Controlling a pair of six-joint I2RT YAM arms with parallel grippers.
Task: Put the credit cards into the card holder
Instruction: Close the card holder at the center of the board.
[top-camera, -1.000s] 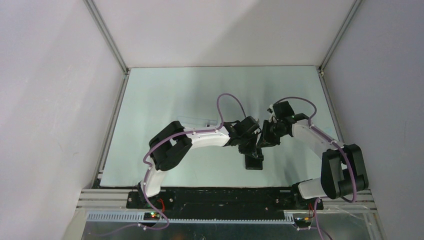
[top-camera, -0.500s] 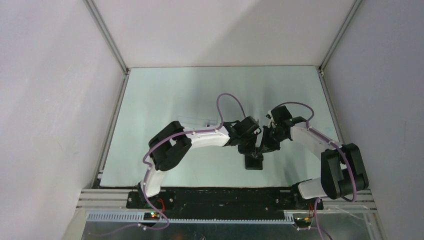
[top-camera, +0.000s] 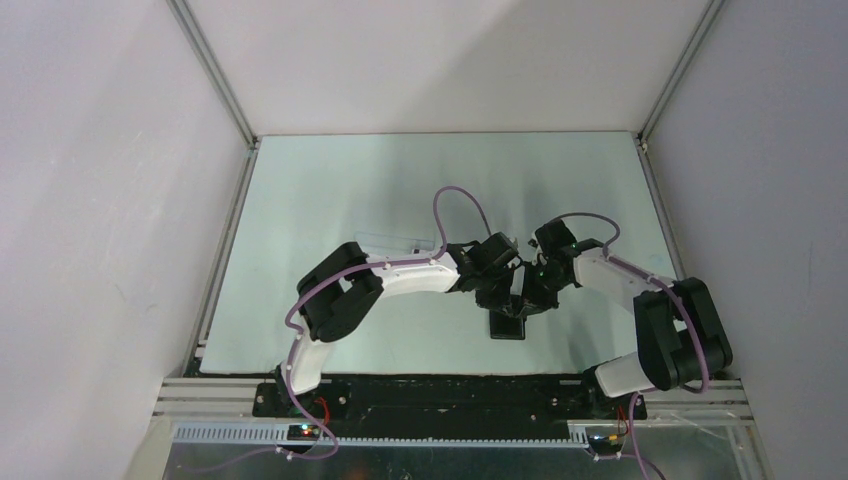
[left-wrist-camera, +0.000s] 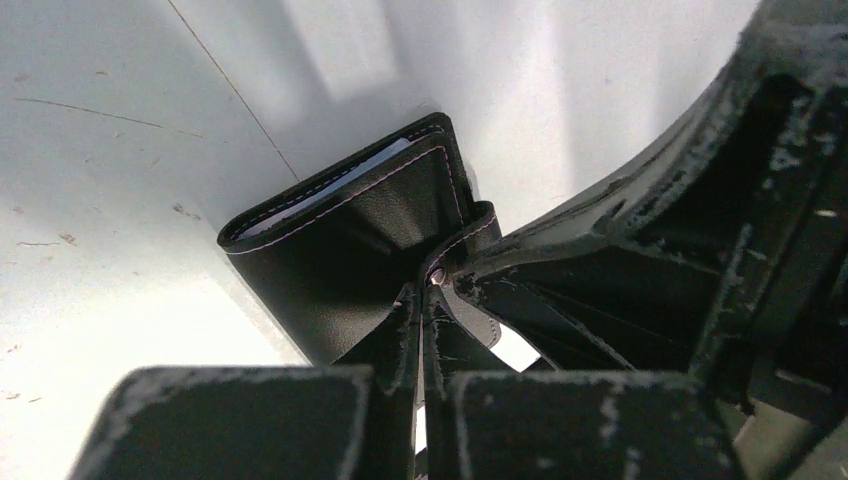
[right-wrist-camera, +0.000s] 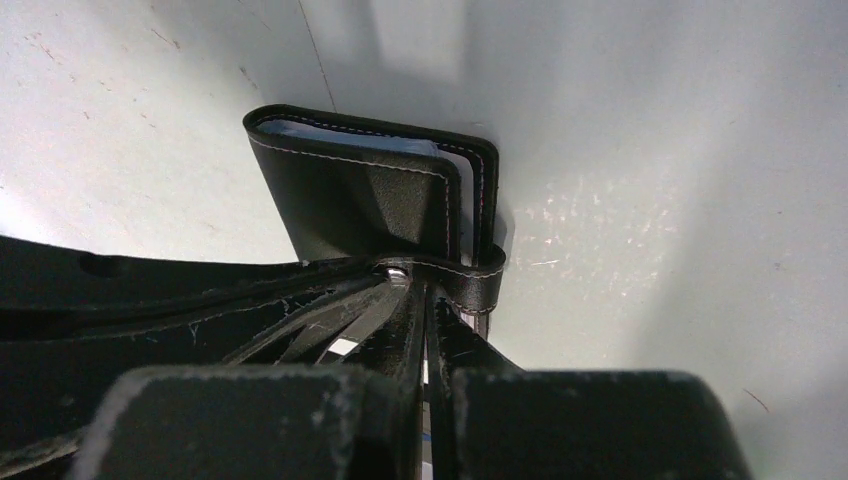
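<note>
**Black card holder (top-camera: 508, 326) folded over, both arms closing in on its snap tab**

Pale green table (top-camera: 330, 200) fills the overhead view. The left arm (top-camera: 410, 275) and right arm (top-camera: 620, 282) reach inward and meet just right of the table's centre, with their wrists nearly touching. A clear box (top-camera: 392, 241) lies behind the left arm, apart from the work.

The card holder sits on the table just nearer than the two wrists. It is folded over, not laid open. Its snap tab (right-wrist-camera: 478, 280) wraps round one edge.

Over the last second the right arm has come down and slightly nearer. The right jaws, which stood slightly parted, have clenched. They now meet right at the snap tab and appear to pinch it. The left jaws are clenched as before, tips at the holder's snap tab. Whether any leather is caught between them cannot be told.

A thin pale sliver (right-wrist-camera: 340, 130) shows inside the fold. It may be the edges of the credit cards or the pocket lining, and the views do not settle which. No loose card is seen in any view.

Judged from this, loading seems finished and the step in hand is fastening. The fresh grip on the tab suggests it is to be drawn over and pressed shut. The holder looks light, so it could slide or spring open if the tab slips.
</note>
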